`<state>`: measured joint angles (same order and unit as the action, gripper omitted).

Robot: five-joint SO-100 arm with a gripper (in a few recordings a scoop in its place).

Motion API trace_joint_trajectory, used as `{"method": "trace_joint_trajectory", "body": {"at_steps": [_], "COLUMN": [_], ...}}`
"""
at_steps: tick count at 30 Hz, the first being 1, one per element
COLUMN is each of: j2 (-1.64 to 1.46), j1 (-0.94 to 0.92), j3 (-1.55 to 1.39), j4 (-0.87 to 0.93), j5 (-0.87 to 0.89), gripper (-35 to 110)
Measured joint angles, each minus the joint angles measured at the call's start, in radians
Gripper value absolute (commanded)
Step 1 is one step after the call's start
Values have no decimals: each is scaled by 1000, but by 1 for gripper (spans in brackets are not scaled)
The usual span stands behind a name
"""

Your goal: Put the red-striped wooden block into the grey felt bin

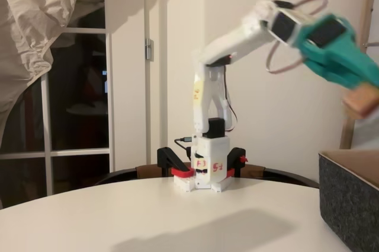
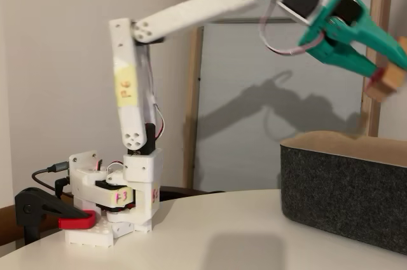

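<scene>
White table (image 1: 148, 216), teal hand (image 2: 381, 67) gripping wooden block (image 2: 388, 84)

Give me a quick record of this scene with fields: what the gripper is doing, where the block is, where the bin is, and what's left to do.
gripper: teal gripper raised in the air, shut on the wooden block
block: wooden block held at the fingertips, above the bin, clear of its rim
bin: grey felt bin on the white table, open top
arm base: clamped at the table's far edge
remaining: block not yet released
</scene>
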<state>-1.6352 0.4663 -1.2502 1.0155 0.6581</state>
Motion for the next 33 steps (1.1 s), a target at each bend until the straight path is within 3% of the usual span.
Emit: {"method": "trace_joint_trajectory", "body": {"at_steps": [10, 18, 27, 33], "j2": [333, 428, 453, 454], "j1": [97, 98, 98, 98], "j3": [310, 322, 325, 325], "j4": [-28, -67, -69, -61], "j5": [-120, -149, -140, -130], "gripper": [6, 6, 22, 24]}}
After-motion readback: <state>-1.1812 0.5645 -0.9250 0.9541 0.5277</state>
